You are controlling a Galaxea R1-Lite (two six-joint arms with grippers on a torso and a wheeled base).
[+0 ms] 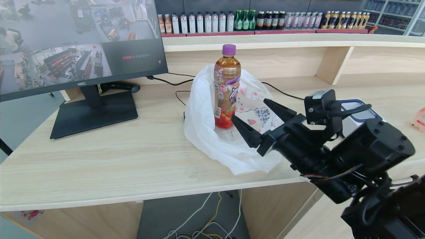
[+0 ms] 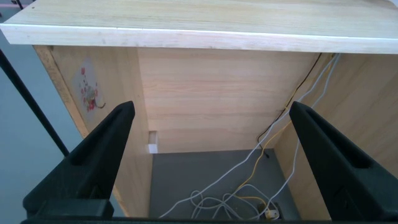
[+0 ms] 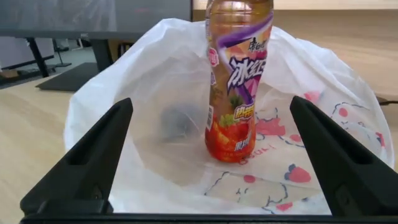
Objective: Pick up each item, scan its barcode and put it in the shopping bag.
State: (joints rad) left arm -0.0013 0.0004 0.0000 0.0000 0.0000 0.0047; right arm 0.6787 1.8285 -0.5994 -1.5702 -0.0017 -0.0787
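1 bottle (image 1: pixel 227 83) upright in 1 shopping bag (image 1: pixel 202 132); right end effector (image 1: pixel 249 108), left end effector (image 2: pixel 211 109) both apart.

Upright bottle (image 1: pixel 227 84) inside open shopping bag (image 1: pixel 199 127)

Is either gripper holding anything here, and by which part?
Nothing is held. The right gripper is open, short of the bottle standing in the shopping bag; the left gripper is open and empty.
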